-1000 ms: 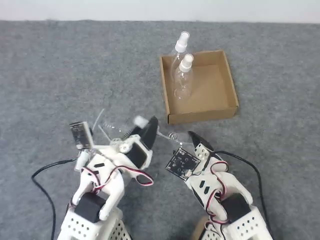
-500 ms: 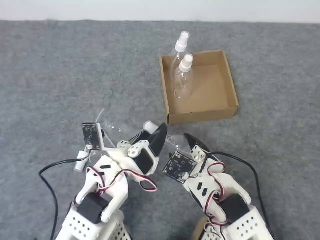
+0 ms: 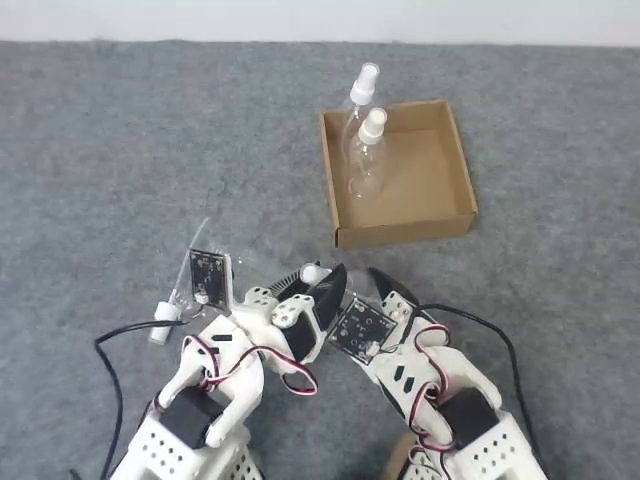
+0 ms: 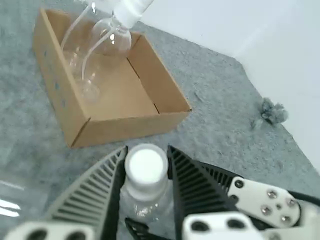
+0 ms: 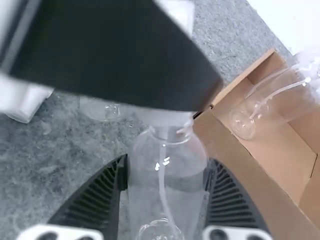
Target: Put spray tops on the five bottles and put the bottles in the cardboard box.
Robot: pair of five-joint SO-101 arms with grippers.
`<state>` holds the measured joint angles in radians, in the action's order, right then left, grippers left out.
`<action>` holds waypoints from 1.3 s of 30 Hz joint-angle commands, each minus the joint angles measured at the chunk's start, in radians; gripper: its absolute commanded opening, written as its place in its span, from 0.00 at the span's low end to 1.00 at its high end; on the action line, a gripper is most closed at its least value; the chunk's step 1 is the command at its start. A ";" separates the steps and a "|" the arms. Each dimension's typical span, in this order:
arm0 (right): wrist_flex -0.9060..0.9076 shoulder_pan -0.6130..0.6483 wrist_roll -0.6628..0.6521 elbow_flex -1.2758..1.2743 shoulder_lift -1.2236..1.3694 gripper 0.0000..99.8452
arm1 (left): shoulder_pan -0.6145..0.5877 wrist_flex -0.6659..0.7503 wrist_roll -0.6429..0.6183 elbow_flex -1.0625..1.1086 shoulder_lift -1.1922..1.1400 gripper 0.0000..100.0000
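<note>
Jaws closed, left on white spray top (image 4: pixel 145 162), right on clear plastic bottle (image 5: pixel 167 160); two capped bottles (image 3: pixel 366 160) sit in brown cardboard box (image 3: pixel 400 232), three apparently remaining.

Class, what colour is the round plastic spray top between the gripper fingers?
White; spray top shows best in left wrist view.

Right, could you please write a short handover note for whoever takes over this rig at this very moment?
Left hand: shut on a spray top sitting on the neck of a bottle.
Right hand: shut on that bottle's body.
Cardboard box: two capped bottles lean inside.
One loose spray top lies on the carpet beside the left arm.
Done: two bottles capped and boxed.
Left: finish this top, box the bottle, then cap and box two more.
</note>
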<state>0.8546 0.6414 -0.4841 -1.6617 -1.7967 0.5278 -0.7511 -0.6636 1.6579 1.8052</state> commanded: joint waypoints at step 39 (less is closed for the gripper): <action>-0.025 -0.079 0.023 0.009 -0.019 0.11 | -0.071 -0.101 -0.064 -0.104 0.020 0.34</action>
<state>0.8546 0.5800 -0.4718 -1.6617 -1.7983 0.4588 -0.8493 -0.6836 1.6195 1.8052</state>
